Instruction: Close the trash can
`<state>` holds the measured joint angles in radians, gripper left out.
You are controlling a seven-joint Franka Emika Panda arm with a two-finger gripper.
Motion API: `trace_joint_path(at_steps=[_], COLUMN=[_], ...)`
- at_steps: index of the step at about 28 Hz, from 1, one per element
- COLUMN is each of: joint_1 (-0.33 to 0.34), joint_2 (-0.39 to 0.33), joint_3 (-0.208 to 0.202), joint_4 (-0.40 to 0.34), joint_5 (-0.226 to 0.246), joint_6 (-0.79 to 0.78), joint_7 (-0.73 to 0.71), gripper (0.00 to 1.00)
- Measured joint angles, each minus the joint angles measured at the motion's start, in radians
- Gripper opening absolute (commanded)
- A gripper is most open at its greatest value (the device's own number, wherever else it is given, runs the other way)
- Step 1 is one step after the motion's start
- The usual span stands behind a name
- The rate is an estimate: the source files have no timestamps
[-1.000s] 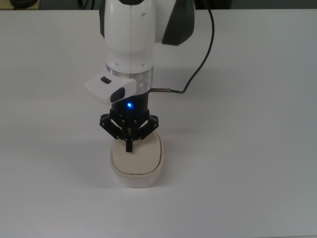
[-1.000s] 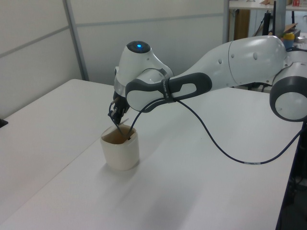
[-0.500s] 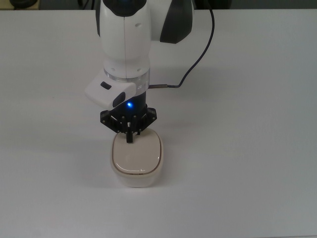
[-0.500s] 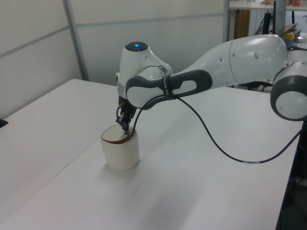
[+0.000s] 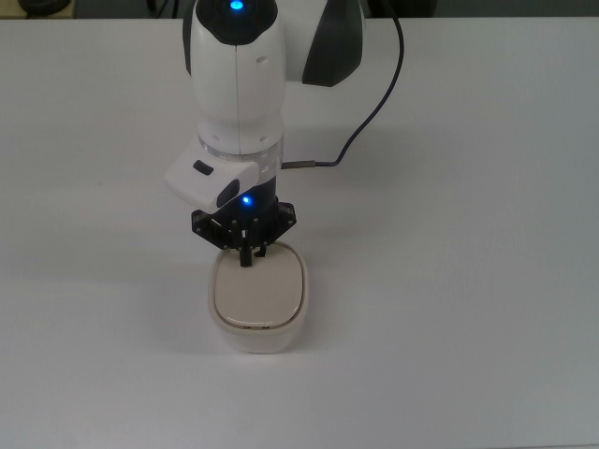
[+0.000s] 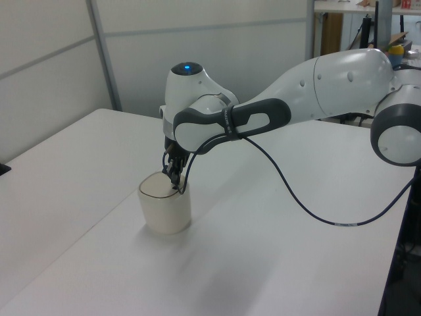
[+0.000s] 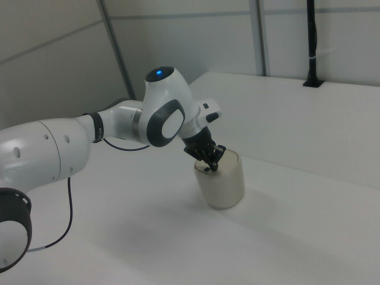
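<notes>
- Looking down in the top view: cream trash can (image 5: 259, 301) standing on the white table (image 5: 468, 281), below the picture's middle, with its smooth lid lying flat on the rim. Gripper (image 5: 246, 258) pointing straight down onto the lid's far edge, fingers pressed together into one thin black tip. Black cable (image 5: 374, 103) curving away over the table toward the top view's right.
- Seen in the left view: trash can (image 6: 164, 205) at the left view's left-centre, lid level with the rim. Gripper (image 6: 175, 186) touching the lid's edge on the arm's side, closed on nothing.
- Seen in the right view: trash can (image 7: 221, 180) near the middle, gripper (image 7: 210, 165) resting on top of it. Jaw state not clear here.
</notes>
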<state>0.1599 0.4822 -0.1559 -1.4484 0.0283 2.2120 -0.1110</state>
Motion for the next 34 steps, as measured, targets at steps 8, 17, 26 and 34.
trace_joint_path(at_steps=[8,17,26,34], joint_1=[0.000,0.001,-0.002,-0.010], joint_2=[0.000,0.000,-0.021,-0.105], joint_3=[0.000,0.000,-0.004,-0.012], joint_4=[-0.004,-0.005,-0.004,0.002], joint_5=[0.000,0.000,0.048,0.083], joint_6=[0.000,0.000,0.000,-0.102], joint_7=[-0.003,-0.015,-0.015,0.000], gripper=[0.00,0.00,0.94,1.00])
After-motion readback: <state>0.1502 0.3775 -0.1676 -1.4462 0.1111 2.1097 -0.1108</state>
